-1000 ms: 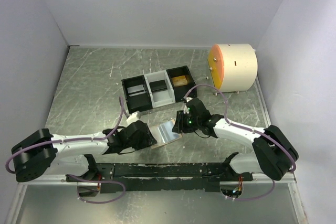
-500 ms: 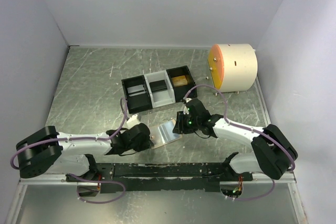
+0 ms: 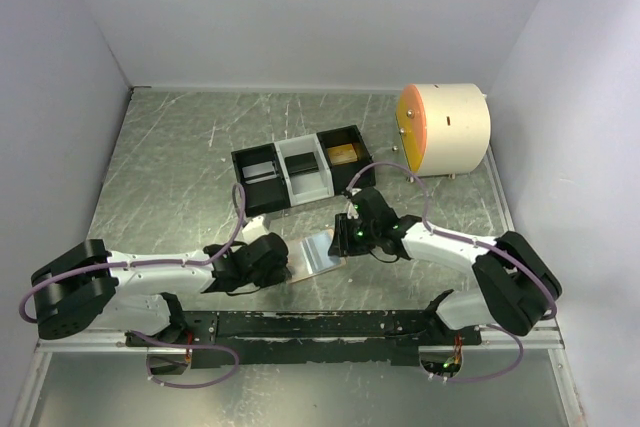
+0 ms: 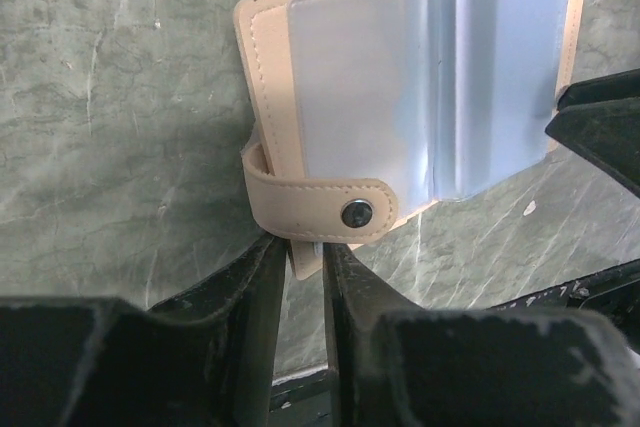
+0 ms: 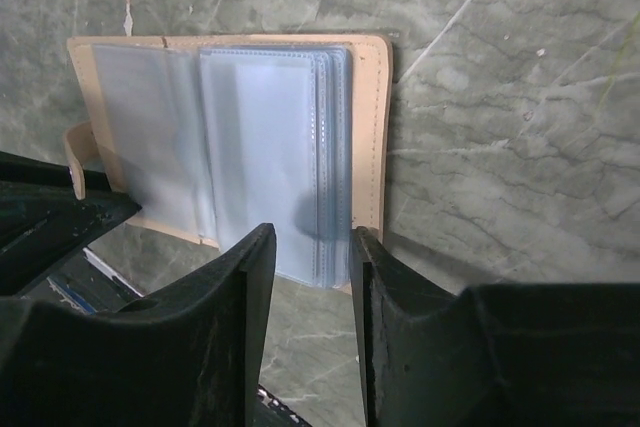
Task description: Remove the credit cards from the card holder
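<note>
The grey, marbled metal table is closed in by plain white walls. Near its front edge, between the two arms, the card holder lies open, with its pale blue sleeves facing up and the tan cover underneath. The left gripper is closed narrowly on the edge of the cover, just beside the snap strap; the tan edge sits between its two fingers. The right gripper is at the opposite side. Its fingers stand a moderate gap apart with nothing pinched, their tips over the edge of the sleeve stack; I cannot tell if they touch it. Farther back, well apart, a three-compartment tray holds a gold credit card in its right compartment and a black credit card in the middle one. A white drum with an orange face stands at the far right.
</note>
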You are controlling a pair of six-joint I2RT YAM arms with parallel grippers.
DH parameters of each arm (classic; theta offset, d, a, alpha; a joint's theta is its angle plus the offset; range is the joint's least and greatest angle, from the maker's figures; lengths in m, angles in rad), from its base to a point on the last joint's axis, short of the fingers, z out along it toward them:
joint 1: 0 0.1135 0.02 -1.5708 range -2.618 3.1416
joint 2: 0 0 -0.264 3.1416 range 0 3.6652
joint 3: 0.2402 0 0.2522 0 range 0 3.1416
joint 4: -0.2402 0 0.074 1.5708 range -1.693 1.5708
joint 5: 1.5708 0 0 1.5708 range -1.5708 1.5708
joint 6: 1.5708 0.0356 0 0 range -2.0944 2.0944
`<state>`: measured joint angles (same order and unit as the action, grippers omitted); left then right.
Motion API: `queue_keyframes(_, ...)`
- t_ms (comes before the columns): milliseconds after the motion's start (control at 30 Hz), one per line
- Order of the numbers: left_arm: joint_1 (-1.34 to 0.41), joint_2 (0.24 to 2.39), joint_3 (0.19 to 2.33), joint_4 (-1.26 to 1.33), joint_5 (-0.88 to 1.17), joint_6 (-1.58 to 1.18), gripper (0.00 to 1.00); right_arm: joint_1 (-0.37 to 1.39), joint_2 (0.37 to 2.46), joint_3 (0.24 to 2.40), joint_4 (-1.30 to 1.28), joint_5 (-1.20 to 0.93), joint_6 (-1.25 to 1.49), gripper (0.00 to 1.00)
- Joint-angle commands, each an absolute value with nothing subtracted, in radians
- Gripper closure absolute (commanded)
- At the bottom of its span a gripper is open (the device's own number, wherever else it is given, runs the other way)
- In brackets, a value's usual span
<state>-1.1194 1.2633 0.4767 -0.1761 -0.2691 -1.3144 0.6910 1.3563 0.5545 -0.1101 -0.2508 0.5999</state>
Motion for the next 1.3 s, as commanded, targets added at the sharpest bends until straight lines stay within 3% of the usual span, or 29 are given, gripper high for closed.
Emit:
queue_keyframes(0, -1.126, 1.264, 0.511, -0.218, -0.303, -1.277, 0.65, 0.692, 1.314, 0.601, -0.161, -0.198, 0.575, 0.63)
queue_keyframes(267, -1.126, 1.240, 0.489, -0.182, -0.290, -1.278, 0.61, 0.710, 1.335, 0.586, -0.099, -0.305, 0.598, 0.63)
queue_keyframes(600, -1.126, 1.265, 0.517, -0.208, -0.276, -1.264, 0.69, 0.716, 1.374, 0.570, -0.114, -0.194, 0.606, 0.64)
queue_keyframes(1267, -1.129, 1.295, 0.538, -0.211, -0.266, -1.251, 0.73, 0.724, 1.387, 0.584, -0.085, -0.289, 0.618, 0.66)
